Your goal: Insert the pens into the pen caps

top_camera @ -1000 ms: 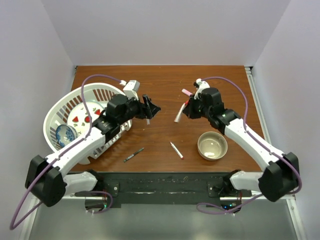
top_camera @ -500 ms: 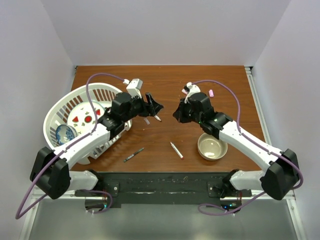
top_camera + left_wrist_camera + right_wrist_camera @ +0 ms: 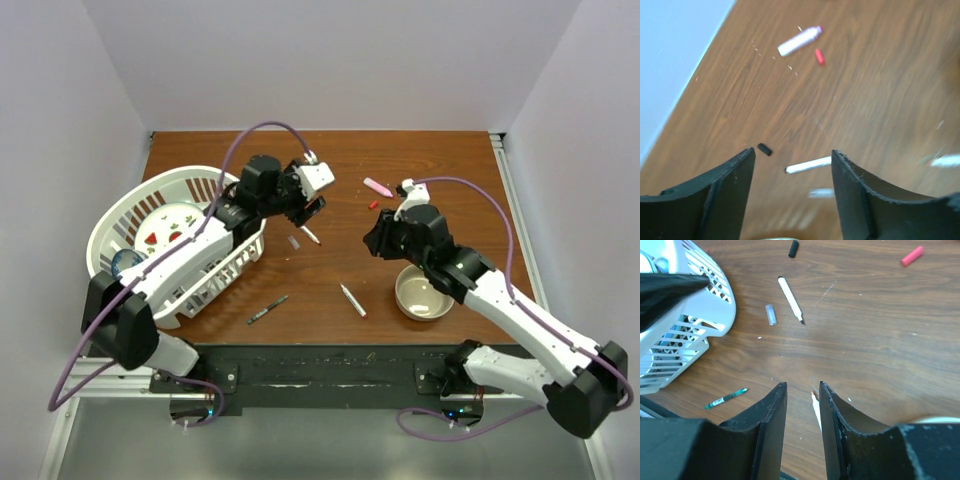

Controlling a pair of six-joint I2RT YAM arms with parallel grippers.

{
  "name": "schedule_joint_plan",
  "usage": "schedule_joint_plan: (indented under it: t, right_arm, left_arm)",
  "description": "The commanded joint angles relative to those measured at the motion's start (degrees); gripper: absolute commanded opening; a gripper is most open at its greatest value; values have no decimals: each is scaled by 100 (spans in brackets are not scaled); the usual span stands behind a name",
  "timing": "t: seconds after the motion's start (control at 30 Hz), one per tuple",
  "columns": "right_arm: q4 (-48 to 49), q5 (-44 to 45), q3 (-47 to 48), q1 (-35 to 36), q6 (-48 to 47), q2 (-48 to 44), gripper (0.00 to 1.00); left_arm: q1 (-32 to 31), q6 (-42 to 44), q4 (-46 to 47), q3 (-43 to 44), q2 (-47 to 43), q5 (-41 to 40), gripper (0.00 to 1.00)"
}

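My right arm has pulled back. My right gripper [image 3: 802,386], which carried a white pen a second ago, now shows narrow, empty jaws. The left gripper [image 3: 792,151] stands wide, holding nothing. The white pen [image 3: 310,236] lies uncapped left of centre in the top view, with a pale cap [image 3: 294,242] just beside it. The capping looks undone, so I expect to regrasp.

In the left wrist view a slim white pen [image 3: 946,160] at the right edge is blurred and cut off, and a tiny pale cap [image 3: 821,192] (its colour cannot be told) is smeared. The right wrist view crops a round beige bowl [image 3: 935,418] and a white slatted plastic basket [image 3: 690,325].
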Motion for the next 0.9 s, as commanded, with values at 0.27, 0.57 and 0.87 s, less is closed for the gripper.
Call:
schedule_joint_plan:
  t: [0.27,0.57,0.87]
  right_arm:
    - [-589,750,-113,6,22,-1738,37]
    - [-730,855,203,6,-92,-1703,38]
    - [-659,1014,248,6,-242,-1589,38]
  left_arm:
    - [14,3998,-2235,1583,2142,648,59]
    - [111,4341,-2878,2234,3224,876,54]
    - [129,4525,-2790,2129,3514,753,54]
